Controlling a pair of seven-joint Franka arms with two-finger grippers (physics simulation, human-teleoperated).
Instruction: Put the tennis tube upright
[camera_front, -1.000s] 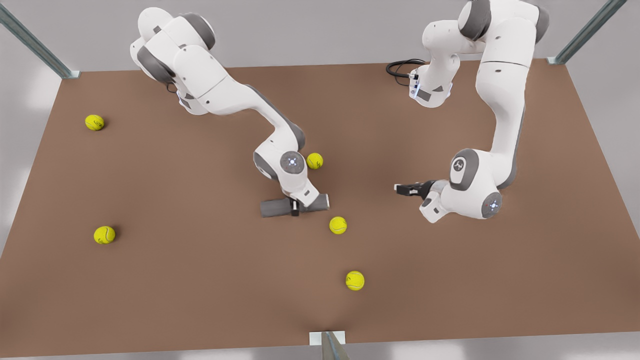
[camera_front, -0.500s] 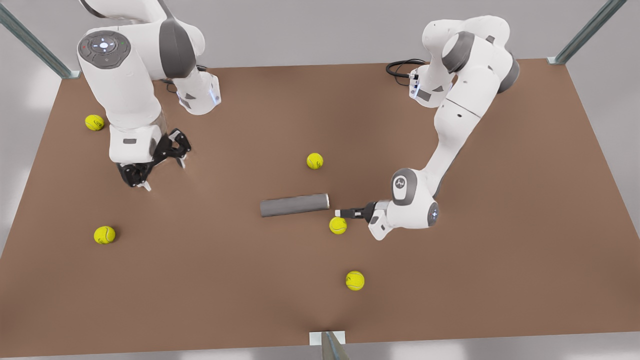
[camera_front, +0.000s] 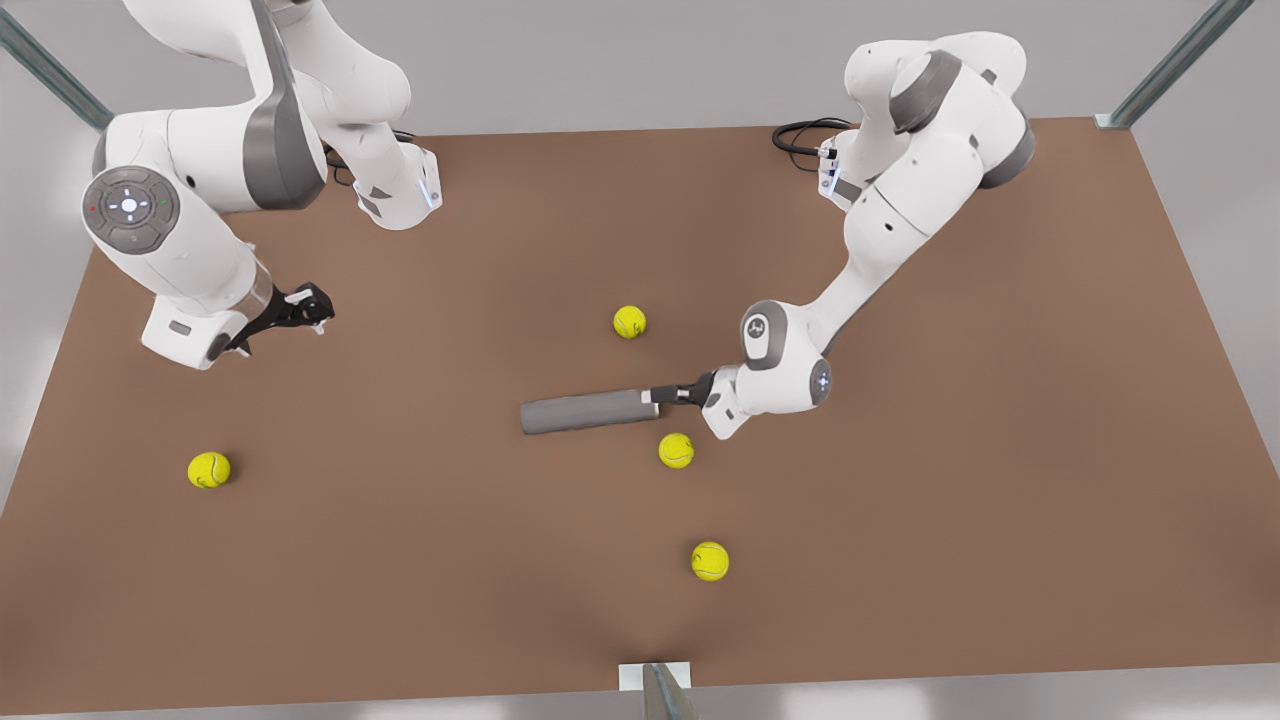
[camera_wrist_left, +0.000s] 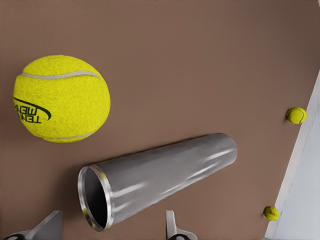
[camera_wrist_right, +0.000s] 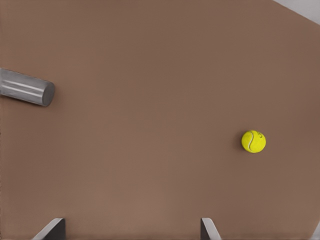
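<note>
The tennis tube lies flat mid-surface. Relative to it (in the front view): one ball behind, another just before its right end, the left gripper at that end.

Front view high above the brown table, looking steeply down, arm bases at 12 o'clock, left wrist view close over the tube facing its open end, right wrist view farther off, seeing the tube's closed end, all three sharing the tube

Brushed glossy metal tennis tube; fuzzy felt tennis ball.
</note>
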